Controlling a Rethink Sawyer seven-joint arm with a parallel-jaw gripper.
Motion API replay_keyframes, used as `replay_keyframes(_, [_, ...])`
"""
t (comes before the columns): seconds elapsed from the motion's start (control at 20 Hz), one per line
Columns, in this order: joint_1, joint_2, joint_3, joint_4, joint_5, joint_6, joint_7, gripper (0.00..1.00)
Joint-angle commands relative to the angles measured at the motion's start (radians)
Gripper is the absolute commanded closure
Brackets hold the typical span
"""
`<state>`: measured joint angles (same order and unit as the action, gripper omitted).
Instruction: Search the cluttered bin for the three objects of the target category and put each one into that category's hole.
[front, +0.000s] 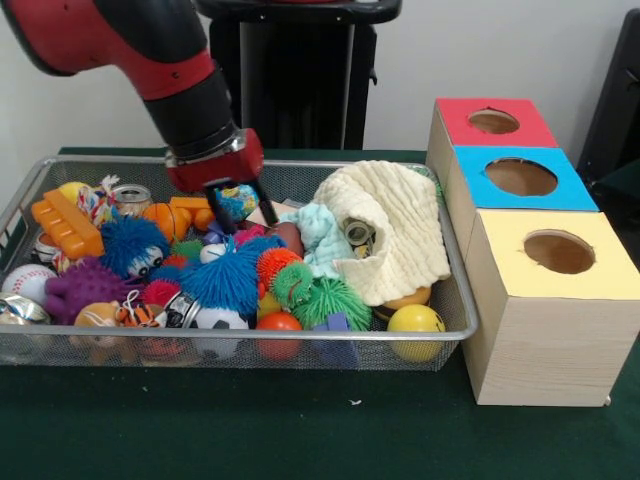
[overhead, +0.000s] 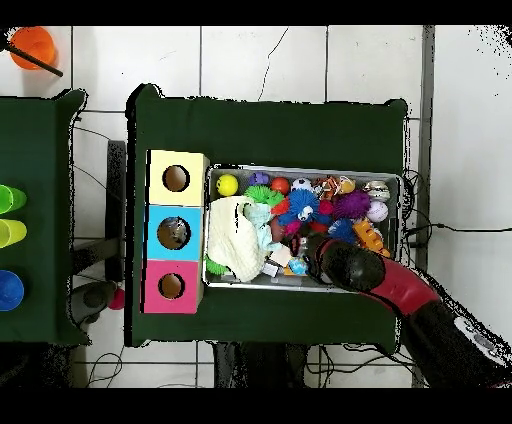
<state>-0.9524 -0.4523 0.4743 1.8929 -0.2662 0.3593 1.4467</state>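
Observation:
The silver wire-mesh bin (front: 455, 270) is full of toys; it also shows in the overhead view (overhead: 305, 170). My gripper (front: 248, 226) hangs low over the bin's back middle, its fingers (front: 218, 215) spread open. A blue-and-yellow toy (front: 238, 200) shows between them; I cannot tell if they touch it. A little tin can (front: 131, 198) stands at the back left. A shiny metal piece (front: 18, 309) lies at the front left. A small can (front: 358, 233) sits in a fold of the cream cloth (front: 400, 225). The blue-topped box's hole (front: 521, 177) is to the right.
The red-topped box (front: 493, 121) and the yellow-topped box (front: 558, 252) flank the blue one. Spiky rubber balls (front: 222, 280), an orange block (front: 65, 225), a baseball (front: 27, 281) and a yellow ball (front: 415, 320) crowd the bin. In the overhead view the arm (overhead: 352, 268) covers the gripper.

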Motion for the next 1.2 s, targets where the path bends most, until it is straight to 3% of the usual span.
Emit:
replay_keyframes(0.05, [0.057,0.027,0.035,0.067,0.088,-0.106,0.267,0.0])
replay_keyframes(0.4, [0.11,0.019,0.031,0.091,0.161,-0.157,0.29,0.0])
replay_keyframes(1.2, [0.158,-0.062,0.158,0.238,0.406,-0.259,0.403,0.0])
